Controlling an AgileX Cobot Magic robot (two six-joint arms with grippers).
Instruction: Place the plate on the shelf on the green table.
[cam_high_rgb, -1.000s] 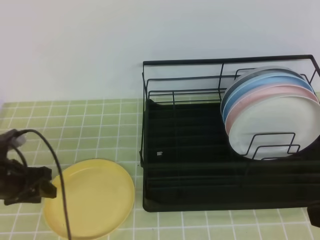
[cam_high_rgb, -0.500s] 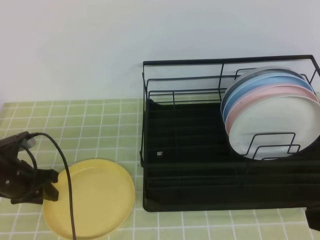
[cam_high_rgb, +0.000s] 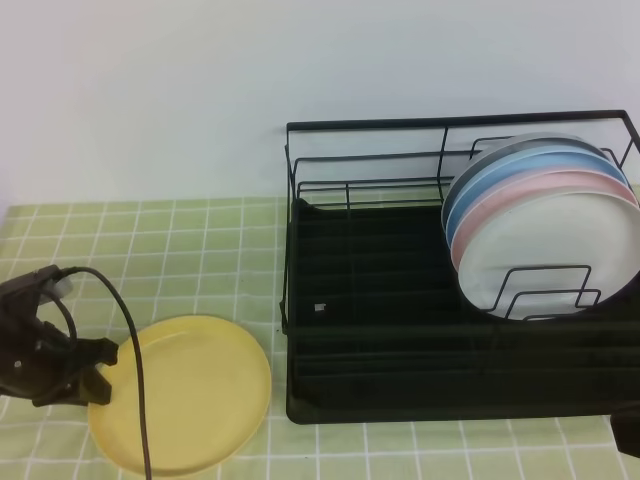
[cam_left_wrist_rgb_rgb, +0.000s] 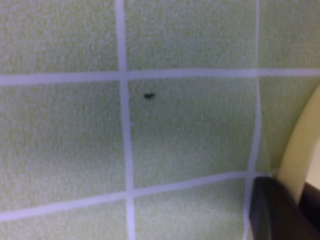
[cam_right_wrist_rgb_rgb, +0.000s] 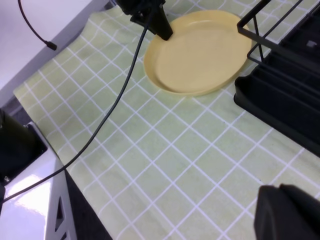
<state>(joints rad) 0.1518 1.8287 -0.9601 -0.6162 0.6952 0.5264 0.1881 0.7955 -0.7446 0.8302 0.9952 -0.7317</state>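
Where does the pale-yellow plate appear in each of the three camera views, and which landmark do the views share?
Exterior high: the plate lies at lower left, beside the black rack.
Left wrist: only a sliver of its rim shows at the right edge.
Right wrist: top centre.
Shared landmark: the green tiled table.

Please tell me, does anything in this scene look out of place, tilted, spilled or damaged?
Nothing stands out. The yellow plate lies flat on the green table, the left gripper at its rim. In the shelf, the other plates lean in their dividers.
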